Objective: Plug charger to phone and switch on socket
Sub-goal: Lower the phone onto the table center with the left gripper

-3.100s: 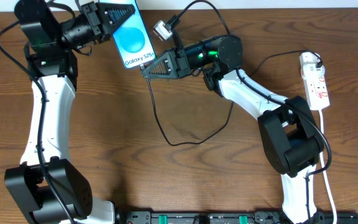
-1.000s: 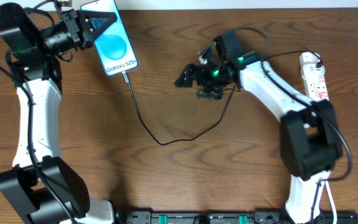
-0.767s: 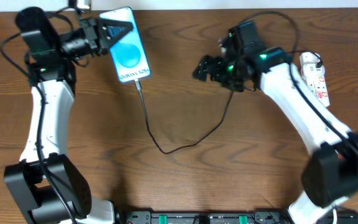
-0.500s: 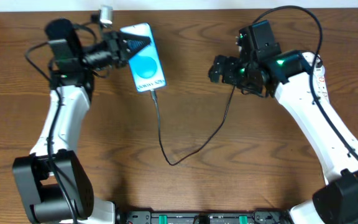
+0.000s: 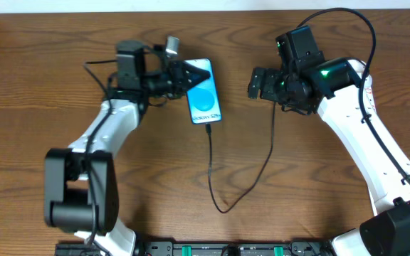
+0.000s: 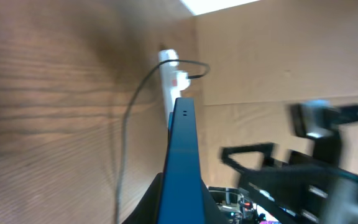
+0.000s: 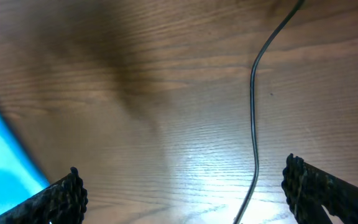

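The phone (image 5: pixel 206 107), its blue screen up, is plugged into the charger cable (image 5: pixel 219 199) at its near end. My left gripper (image 5: pixel 196 72) is shut on the phone's far end. In the left wrist view the phone (image 6: pixel 182 155) stands edge-on between my dark fingers (image 6: pixel 155 200). The black cable loops toward the front of the table and back up under my right gripper (image 5: pixel 256 84), which hangs open right of the phone. In the right wrist view the cable (image 7: pixel 252 106) runs between the spread fingertips (image 7: pixel 64 198). The white socket (image 6: pixel 168 84) shows far off in the left wrist view.
The wooden table (image 5: pixel 141 185) ends at a pale wall along the back. A black equipment rail (image 5: pixel 212 249) runs along the front edge. My right arm's white link (image 5: pixel 361 135) crosses the right side and covers the socket in the overhead view.
My left arm has swung the phone right, from the back left toward the table's middle, dragging the cable loop with it. The right gripper has opened and moved down and to the right.
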Controlling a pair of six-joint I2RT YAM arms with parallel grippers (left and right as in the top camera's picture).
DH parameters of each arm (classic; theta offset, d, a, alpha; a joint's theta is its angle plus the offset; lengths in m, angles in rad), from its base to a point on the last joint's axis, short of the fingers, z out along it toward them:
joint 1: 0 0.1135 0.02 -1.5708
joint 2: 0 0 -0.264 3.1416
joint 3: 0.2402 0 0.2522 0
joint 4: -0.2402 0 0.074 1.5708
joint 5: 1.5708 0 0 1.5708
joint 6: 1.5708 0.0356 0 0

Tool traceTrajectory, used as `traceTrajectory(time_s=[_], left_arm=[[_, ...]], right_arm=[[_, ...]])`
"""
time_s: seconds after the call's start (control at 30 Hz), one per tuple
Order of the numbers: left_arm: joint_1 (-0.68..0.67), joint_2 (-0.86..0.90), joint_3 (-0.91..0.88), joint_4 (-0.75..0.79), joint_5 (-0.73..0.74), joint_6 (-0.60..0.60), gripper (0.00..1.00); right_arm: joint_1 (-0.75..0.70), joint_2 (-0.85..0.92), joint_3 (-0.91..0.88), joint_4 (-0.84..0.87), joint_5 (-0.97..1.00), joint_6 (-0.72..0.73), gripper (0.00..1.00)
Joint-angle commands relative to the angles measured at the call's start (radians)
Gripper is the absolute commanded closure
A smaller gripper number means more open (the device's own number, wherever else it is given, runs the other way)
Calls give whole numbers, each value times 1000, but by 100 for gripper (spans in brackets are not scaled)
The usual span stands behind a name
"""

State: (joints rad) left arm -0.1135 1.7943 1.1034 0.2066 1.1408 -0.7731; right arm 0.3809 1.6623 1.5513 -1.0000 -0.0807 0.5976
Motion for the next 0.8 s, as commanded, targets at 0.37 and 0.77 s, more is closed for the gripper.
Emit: traceTrajectory(time_s=[0.37, 0.77], left_arm=[[-101, 174, -4, 3, -159, 36, 92], [-187, 192, -4, 2, -319, 40, 93]], right_arm=[[-2, -14, 5, -29, 53, -19, 1], [-1, -14, 5, -30, 53, -19, 1]])
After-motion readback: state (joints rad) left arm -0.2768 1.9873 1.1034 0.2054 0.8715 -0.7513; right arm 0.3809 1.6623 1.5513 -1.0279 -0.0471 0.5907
